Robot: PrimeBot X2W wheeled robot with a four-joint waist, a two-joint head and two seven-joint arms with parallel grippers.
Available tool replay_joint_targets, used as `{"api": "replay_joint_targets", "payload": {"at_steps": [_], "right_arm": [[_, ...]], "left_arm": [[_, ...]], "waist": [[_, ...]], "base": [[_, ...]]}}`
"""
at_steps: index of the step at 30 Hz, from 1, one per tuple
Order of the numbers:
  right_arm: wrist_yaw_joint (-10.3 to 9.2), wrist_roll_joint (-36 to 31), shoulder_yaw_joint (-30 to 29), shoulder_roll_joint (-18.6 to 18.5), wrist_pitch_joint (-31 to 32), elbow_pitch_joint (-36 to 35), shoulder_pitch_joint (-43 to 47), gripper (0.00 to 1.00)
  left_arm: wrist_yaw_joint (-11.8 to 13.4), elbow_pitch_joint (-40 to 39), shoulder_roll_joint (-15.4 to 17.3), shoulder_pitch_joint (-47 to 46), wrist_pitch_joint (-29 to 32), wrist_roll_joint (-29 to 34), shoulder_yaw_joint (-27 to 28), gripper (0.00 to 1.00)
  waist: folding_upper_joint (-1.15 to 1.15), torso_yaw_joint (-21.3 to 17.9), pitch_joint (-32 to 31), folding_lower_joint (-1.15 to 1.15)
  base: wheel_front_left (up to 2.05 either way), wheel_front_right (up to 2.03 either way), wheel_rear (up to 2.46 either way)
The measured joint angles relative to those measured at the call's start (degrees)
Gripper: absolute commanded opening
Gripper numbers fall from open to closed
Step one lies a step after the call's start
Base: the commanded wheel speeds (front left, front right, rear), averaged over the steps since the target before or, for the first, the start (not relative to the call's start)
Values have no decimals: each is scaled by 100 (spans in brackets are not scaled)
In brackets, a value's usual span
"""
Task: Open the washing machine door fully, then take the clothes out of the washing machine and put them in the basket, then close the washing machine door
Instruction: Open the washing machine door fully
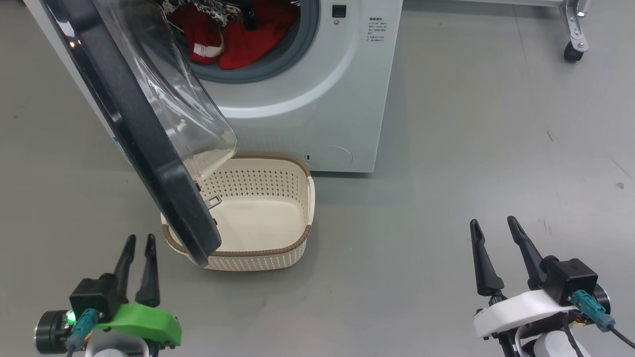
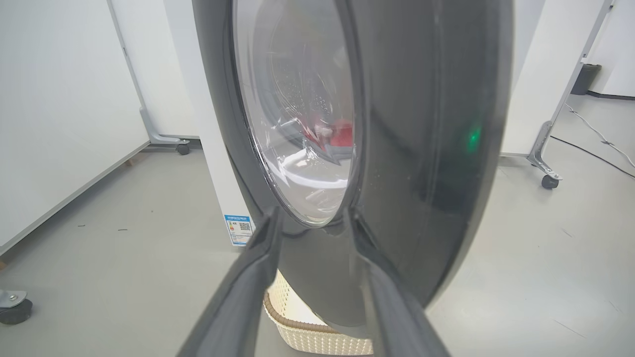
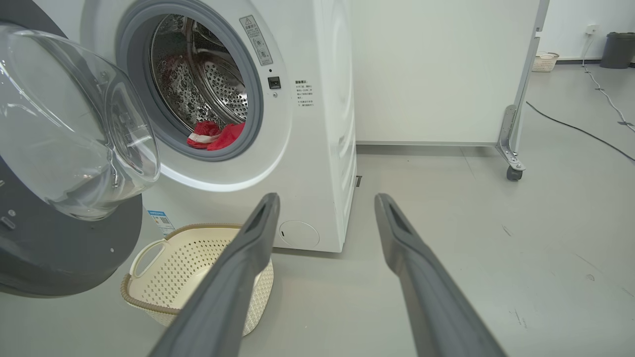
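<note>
My left fingers (image 1: 149,272) sit a little apart and empty beside the washing machine door (image 1: 144,148), and my right fingers (image 1: 483,263) are spread wide. That door overhangs the basket (image 1: 263,260), so clothes (image 1: 248,39) pulled from the washing machine (image 1: 322,99) may catch on it and miss.

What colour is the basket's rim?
Brown, with a woven look, topping the cream basket; clearest in the head view.

Even bright light is flooding in, shadows lying soft; washing machine door (image 2: 426,198) is glaring, left gripper's fingers (image 2: 248,297) are blurring.
</note>
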Motion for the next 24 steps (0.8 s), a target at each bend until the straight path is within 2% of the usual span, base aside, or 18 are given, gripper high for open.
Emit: {"api": "replay_joint_targets", "payload": {"at_steps": [7,12,24], "right_arm": [[58,-51,-67,67,0,37,3,100],[97,-90,-112,105,0,46,3,100],[181,-153,-243,160,0,93,3,100]], "left_arm": [[-57,103,-5,1,0,-175,22,0],[-53,43,-10,-2,0,-46,55,0],[-54,-892,-18,-519,-1,-166,504,0]], "waist": [[0,-3,2,0],[0,-10,12,0],[0,-15,-22,0]], "base": [[0,0,0],[0,0,0],[0,0,0]]}}
